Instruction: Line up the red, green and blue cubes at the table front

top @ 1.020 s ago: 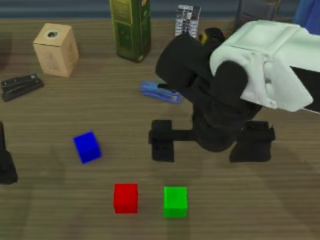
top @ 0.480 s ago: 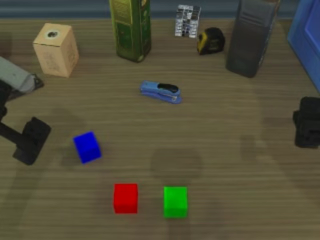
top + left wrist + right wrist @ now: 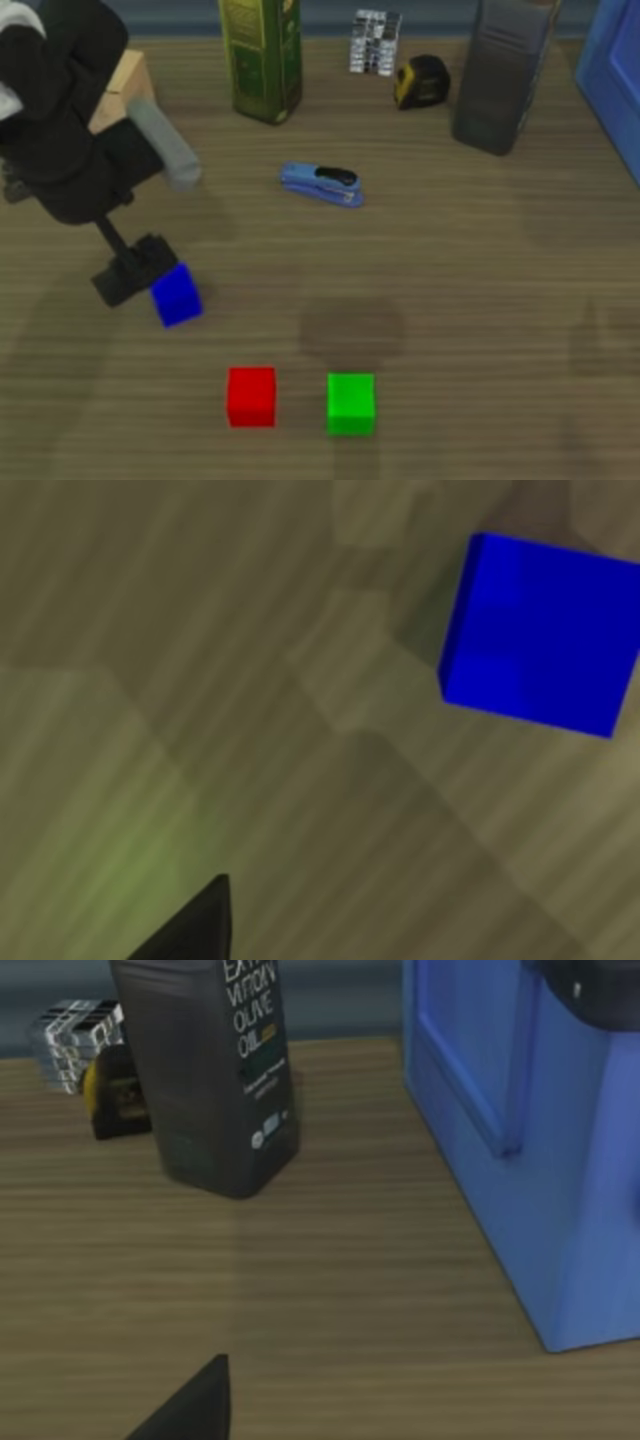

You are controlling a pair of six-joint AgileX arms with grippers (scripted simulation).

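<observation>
The left claw [image 3: 135,272] hangs low over the desk [image 3: 480,300], just left of the blue cube [image 3: 176,294] and about touching its upper left corner; I cannot tell whether it is open or closed. Right of the claw and nearer the front, the red cube [image 3: 251,396] and green cube [image 3: 351,403] sit side by side, slightly apart. The right claw is out of sight.

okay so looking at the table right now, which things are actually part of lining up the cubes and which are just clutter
Part of the job:
small matte red cube
small matte green cube
small matte deep blue cube
brown wooden table
left gripper, beside the blue cube

Just lying about:
blue stapler with black top
tan cardboard box
green carton
yellow tape measure
dark oil bottle
</observation>
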